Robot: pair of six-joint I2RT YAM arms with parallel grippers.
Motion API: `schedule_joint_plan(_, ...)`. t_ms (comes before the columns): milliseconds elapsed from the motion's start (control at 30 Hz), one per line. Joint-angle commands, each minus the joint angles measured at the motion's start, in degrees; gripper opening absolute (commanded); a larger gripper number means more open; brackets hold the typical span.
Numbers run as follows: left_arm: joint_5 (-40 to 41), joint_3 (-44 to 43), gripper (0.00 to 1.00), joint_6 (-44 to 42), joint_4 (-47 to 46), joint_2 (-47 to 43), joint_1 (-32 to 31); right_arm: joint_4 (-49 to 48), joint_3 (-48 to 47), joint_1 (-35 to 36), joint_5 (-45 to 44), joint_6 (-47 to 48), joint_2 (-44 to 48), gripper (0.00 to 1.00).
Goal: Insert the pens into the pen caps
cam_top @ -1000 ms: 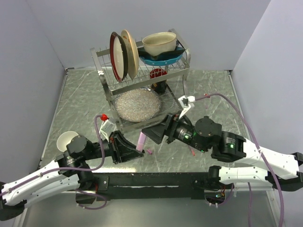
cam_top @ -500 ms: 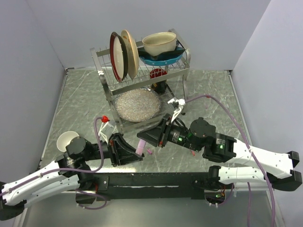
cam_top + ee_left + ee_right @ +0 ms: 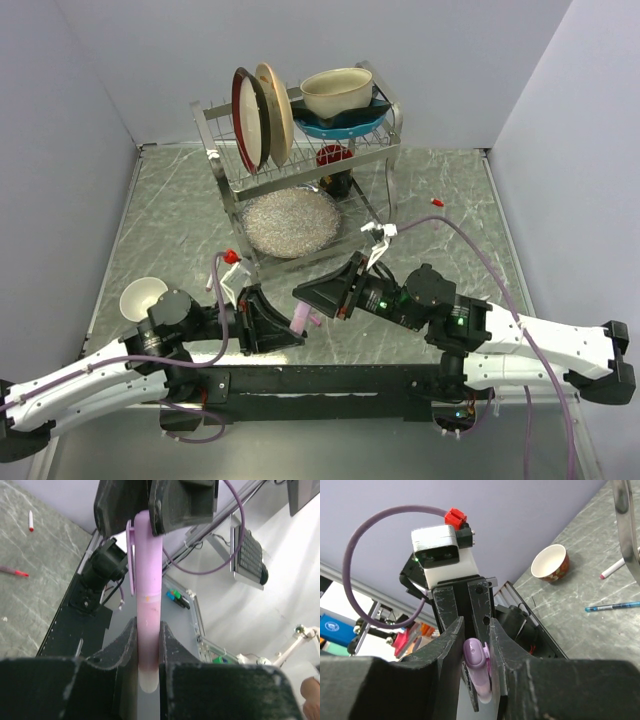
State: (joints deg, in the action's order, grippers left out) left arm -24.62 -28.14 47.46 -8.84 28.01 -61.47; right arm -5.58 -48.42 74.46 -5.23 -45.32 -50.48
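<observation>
Left gripper (image 3: 148,630) narrow, clamped on pink pen (image 3: 148,615) above near worktop (image 3: 170,230) edge. Lilac cap (image 3: 147,555) on pen's far end, pinched by right gripper (image 3: 475,630). Risk: off-axis push, cap jammed half-seated, or pen slid through grip.

The gray table (image 3: 165,215) holds a dish rack (image 3: 300,170), a small cup (image 3: 142,297), a white pen (image 3: 31,521) and a blue pen (image 3: 612,607)

The left gripper (image 3: 148,636) clamps the pink pen (image 3: 149,611) upright — its upper end sits inside the lilac cap (image 3: 146,550), pinched by the right gripper (image 3: 149,517). A white red-tipped pen (image 3: 30,521) lies on the table (image 3: 47,587) beyond.
</observation>
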Motion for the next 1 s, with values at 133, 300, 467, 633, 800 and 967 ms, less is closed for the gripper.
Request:
schedule_joint_plan(133, 18.7, -9.6, 0.01, -5.6, -4.2, 1.9, 2.1, 5.7, 4.4, 12.8, 10.4, -5.0, -7.2, 0.00)
schedule_joint_plan(300, 14.4, -11.2, 0.01, -5.3, -2.4, 3.4, 2.5, 9.4, 1.6, 13.0, 3.2, -7.6, -6.1, 0.00)
schedule_joint_plan(467, 9.8, -9.7, 0.01, -4.5, -1.7, 3.6, 2.5, 16.9, -8.5, 10.8, -11.5, -8.2, -3.5, 0.38)
schedule_joint_plan(633, 9.3, -5.4, 0.01, -2.0, -4.9, -1.4, 2.4, 20.0, -13.4, 10.3, -23.0, -7.1, -0.8, 0.61)
schedule_joint_plan(800, 6.4, -6.7, 0.01, -3.3, -2.5, -1.6, 2.4, 18.2, -14.5, 9.1, -24.6, -3.8, 0.4, 0.70)
schedule_joint_plan(967, 3.5, -6.7, 0.01, -2.3, -3.7, -0.4, 2.4, 16.6, -17.1, 6.9, -21.9, -0.9, -2.1, 0.71)
